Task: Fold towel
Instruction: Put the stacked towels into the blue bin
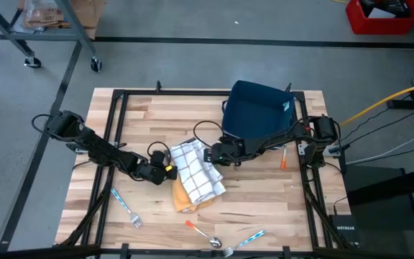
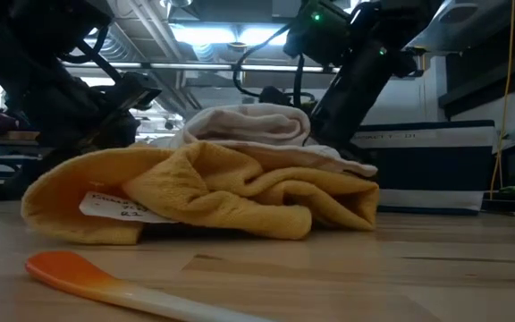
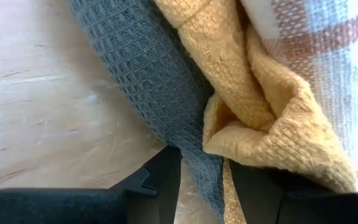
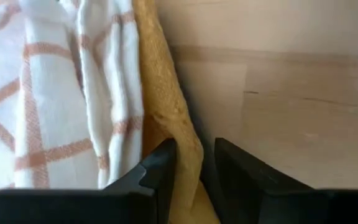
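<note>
Towel pile sits mid-table, slightly near of centre: white checked towel [image 1: 196, 167] on top, yellow towel [image 1: 187, 199] under it poking out the near side, and a grey waffle cloth [image 3: 148, 81] seen best in the left wrist view.

Left gripper [image 1: 165, 170] is at the pile's left edge, part open around fabric: grey cloth edge plus a yellow fold run between its fingers [image 3: 160, 180]. Right gripper [image 1: 211, 154] is at the pile's right-far edge, part open around the yellow towel's edge, w/ the checked towel just beside the fingers [image 4: 157, 171].

Judgement: step in hand = both arms about to pinch opposite edges, prob. to lift and spread before folding. To do it well:
- check each pinch holds one layer only; left looks to have two cloths, so a lift may drag both
- raise both sides together, even height, so the cloth hangs flat
- pull apart gently till taut, no yanking
- keep clear of the orange-handled spoon [image 1: 201, 231], the blue-handled forks [image 1: 124, 206] near the front edge, and the dark blue bag [image 1: 256, 108] at the far side.

Writing: a white tag [image 2: 119, 206] on the yellow towel in the low view has dark marks, too blurry to read. NETGEAR legible on the black device in the high view.
</note>
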